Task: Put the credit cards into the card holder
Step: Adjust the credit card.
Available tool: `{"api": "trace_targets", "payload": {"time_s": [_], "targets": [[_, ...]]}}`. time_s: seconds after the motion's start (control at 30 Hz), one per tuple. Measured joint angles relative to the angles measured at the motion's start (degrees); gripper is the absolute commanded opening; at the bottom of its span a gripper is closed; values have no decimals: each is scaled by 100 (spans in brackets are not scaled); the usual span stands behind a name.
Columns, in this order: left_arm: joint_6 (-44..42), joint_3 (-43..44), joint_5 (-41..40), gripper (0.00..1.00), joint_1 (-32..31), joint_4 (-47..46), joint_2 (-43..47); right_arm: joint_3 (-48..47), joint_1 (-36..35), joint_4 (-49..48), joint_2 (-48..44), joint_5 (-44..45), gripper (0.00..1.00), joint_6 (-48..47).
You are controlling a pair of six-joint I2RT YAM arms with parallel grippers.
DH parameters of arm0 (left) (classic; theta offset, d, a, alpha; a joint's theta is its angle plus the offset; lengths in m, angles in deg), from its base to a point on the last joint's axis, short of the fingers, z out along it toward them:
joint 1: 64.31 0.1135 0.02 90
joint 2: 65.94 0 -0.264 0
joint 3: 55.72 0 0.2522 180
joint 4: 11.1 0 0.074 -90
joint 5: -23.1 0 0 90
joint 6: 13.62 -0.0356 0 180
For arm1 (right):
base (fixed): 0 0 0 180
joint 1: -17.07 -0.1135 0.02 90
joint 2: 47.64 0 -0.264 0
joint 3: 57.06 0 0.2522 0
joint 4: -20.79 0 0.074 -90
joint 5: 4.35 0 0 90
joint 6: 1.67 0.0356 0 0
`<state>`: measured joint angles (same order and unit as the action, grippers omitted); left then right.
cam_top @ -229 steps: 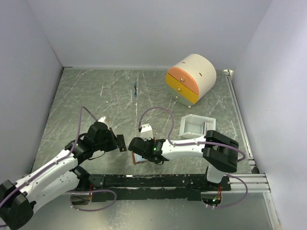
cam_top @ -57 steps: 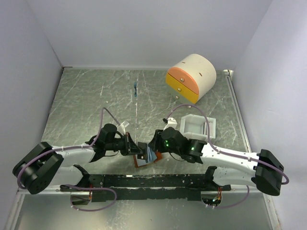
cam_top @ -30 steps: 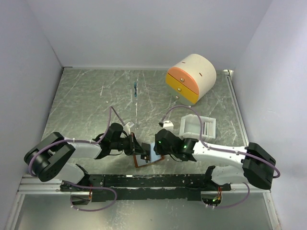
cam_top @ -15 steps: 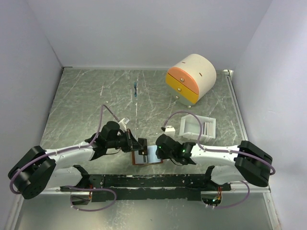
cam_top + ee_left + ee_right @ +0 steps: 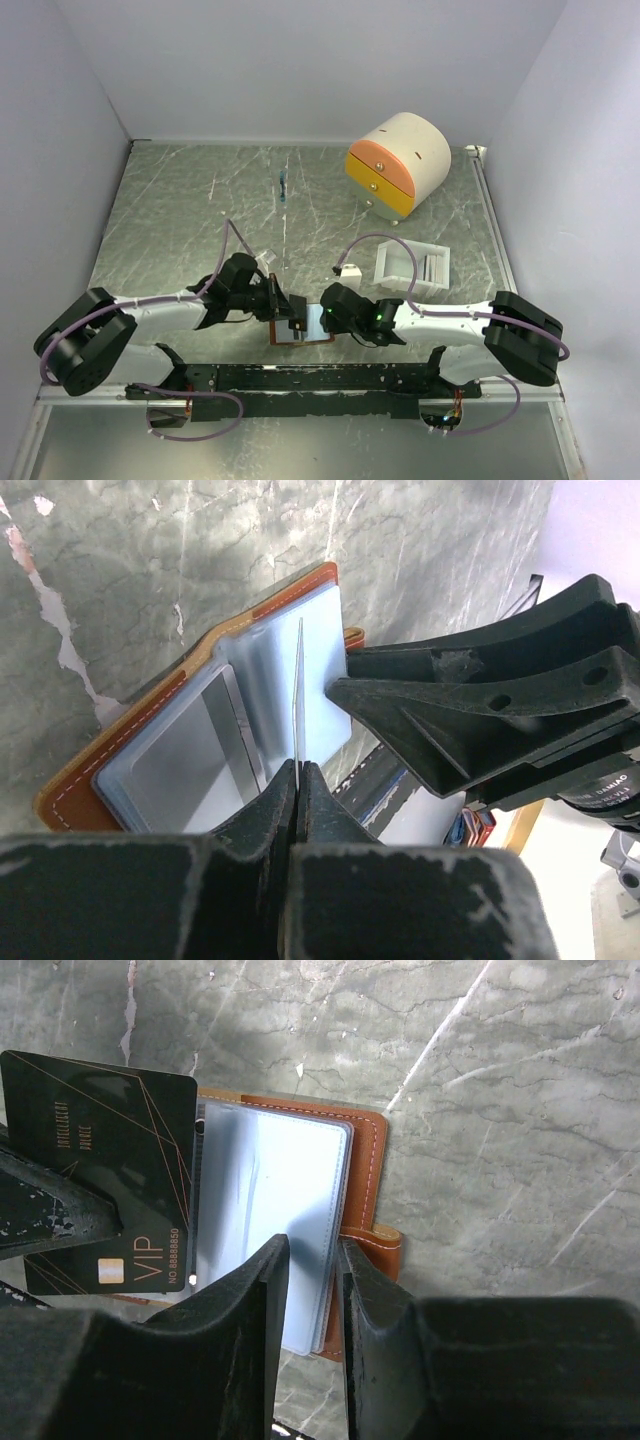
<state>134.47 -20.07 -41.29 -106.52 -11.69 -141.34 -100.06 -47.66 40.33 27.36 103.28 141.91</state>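
Observation:
The card holder (image 5: 312,324) lies open on the table near the front edge, brown leather with pale blue pockets (image 5: 270,1210). My left gripper (image 5: 298,770) is shut on a black credit card (image 5: 100,1160), seen edge-on (image 5: 299,690), held upright over the holder's middle fold. In the top view the left gripper (image 5: 288,308) comes in from the left. My right gripper (image 5: 312,1250) reaches in from the right (image 5: 330,312). Its jaws stand a narrow gap apart over the holder's right half, beside the snap strap (image 5: 380,1245). The pocket edge shows flat in that gap, not clamped.
A cream-and-orange drawer box (image 5: 400,162) stands at the back right. A white tray (image 5: 412,265) sits just behind the right arm. A small blue item (image 5: 284,187) lies at the back centre. A black rail (image 5: 320,378) runs along the front edge.
The left gripper has carried the card right, over the open card holder. The holder has turned square to the front edge. The right jaws have widened a little.

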Motion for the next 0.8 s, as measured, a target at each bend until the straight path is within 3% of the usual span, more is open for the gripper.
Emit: {"api": "trace_targets", "payload": {"time_s": [0.33,0.8], "targets": [[-166,13,-90,7,0,140,-190,0,0,2,-9,2,25,0],[153,-160,52,7,0,-417,-568,0,-2,28,-28,37,25,0]]}}
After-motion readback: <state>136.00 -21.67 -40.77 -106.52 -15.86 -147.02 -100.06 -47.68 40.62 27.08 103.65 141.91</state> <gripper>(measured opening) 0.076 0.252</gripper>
